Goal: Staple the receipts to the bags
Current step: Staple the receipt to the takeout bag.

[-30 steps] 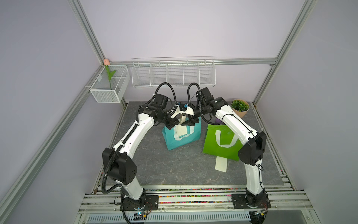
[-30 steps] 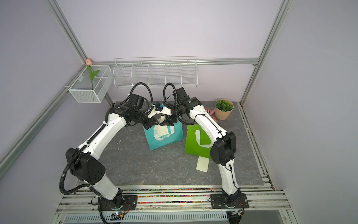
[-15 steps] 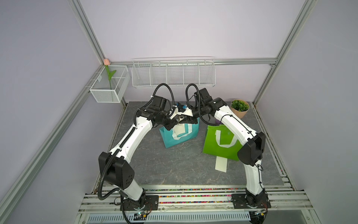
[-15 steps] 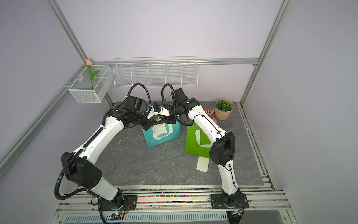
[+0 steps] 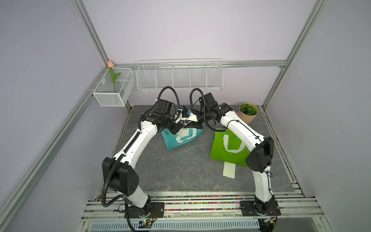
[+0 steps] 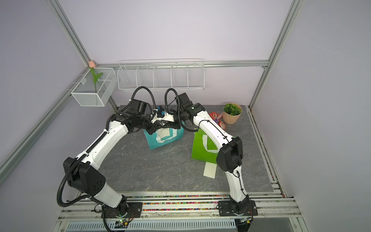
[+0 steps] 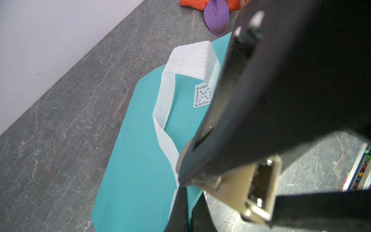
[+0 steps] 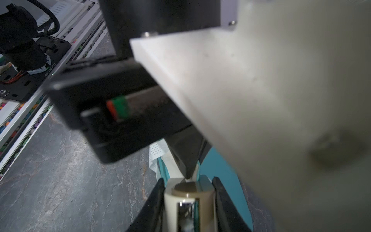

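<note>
1. Receipts first: one pale strip (image 8: 173,167) lies on the teal bag (image 5: 171,141) beneath the tools, at 12 o'clock on the surface (image 5: 180,172). The other receipt (image 5: 228,170) lies loose at 4 o'clock, its far end touching the green bag (image 5: 220,152).
2. My right end effector (image 8: 188,191) clamps the cream stapler (image 7: 241,184) from both sides, above the teal bag near its white handle (image 7: 166,96).
3. My left end effector (image 7: 181,178) is fully closed, its tip beside the stapler; I see the teal bag's edge between its fingers.
4. Risk, as I judge it: the press skids off the head or tips the stapler in its grip, so the staple bends or misses the paper.
5. Soft bag fabric may also shift, dragging the strip out of line.
</note>
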`<state>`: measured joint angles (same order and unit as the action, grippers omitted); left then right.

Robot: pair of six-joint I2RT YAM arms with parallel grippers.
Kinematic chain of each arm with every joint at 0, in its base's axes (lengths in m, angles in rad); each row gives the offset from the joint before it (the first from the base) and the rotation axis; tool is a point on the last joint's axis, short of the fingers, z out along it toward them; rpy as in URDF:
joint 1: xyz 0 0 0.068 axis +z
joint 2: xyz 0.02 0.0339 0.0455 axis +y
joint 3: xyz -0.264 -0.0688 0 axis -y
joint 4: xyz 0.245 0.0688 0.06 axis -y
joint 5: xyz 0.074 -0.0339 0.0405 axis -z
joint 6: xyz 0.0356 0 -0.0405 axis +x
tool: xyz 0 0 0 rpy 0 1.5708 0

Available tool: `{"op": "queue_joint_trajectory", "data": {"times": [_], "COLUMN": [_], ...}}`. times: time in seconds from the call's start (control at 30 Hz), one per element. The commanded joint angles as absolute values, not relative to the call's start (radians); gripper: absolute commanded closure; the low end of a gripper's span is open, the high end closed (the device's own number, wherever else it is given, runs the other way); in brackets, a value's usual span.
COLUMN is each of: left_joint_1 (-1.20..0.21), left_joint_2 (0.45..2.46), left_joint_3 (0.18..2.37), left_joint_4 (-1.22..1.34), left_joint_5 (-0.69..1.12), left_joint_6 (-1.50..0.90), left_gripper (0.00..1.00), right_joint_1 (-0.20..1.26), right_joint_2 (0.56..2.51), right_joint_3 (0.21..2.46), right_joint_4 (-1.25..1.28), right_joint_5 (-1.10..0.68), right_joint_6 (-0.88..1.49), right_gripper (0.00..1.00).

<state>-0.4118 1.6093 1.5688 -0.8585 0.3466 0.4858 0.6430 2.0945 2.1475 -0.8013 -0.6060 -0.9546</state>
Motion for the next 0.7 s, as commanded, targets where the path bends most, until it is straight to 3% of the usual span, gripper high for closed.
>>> {"op": "queue_joint_trajectory", "data": {"times": [0.0, 0.07, 0.1, 0.3, 0.47, 0.67], "left_joint_1": [-0.437, -0.439, -0.438, -0.436, -0.434, -0.454], "left_joint_2": [1.532, 1.522, 1.514, 1.476, 1.432, 1.429], "left_joint_3": [1.544, 1.528, 1.52, 1.479, 1.42, 1.409], "left_joint_4": [-0.763, -0.751, -0.743, -0.71, -0.637, -0.624], "left_joint_5": [0.482, 0.477, 0.475, 0.479, 0.488, 0.482], "left_joint_6": [0.494, 0.501, 0.503, 0.521, 0.514, 0.517], "left_gripper": [1.0, 1.0, 1.0, 1.0, 1.0, 1.0], "right_joint_1": [0.64, 0.638, 0.637, 0.607, 0.595, 0.587], "right_joint_2": [2.139, 2.113, 2.095, 1.979, 1.986, 1.983], "right_joint_3": [2.118, 2.101, 2.079, 1.916, 1.921, 1.914], "right_joint_4": [-0.809, -0.805, -0.788, -0.68, -0.722, -0.694], "right_joint_5": [-0.562, -0.568, -0.568, -0.586, -0.545, -0.625], "right_joint_6": [-0.946, -0.951, -0.952, -0.955, -0.982, -0.956], "right_gripper": [0.42, 0.06, 0.0, 0.09, 0.07, 0.06]}}
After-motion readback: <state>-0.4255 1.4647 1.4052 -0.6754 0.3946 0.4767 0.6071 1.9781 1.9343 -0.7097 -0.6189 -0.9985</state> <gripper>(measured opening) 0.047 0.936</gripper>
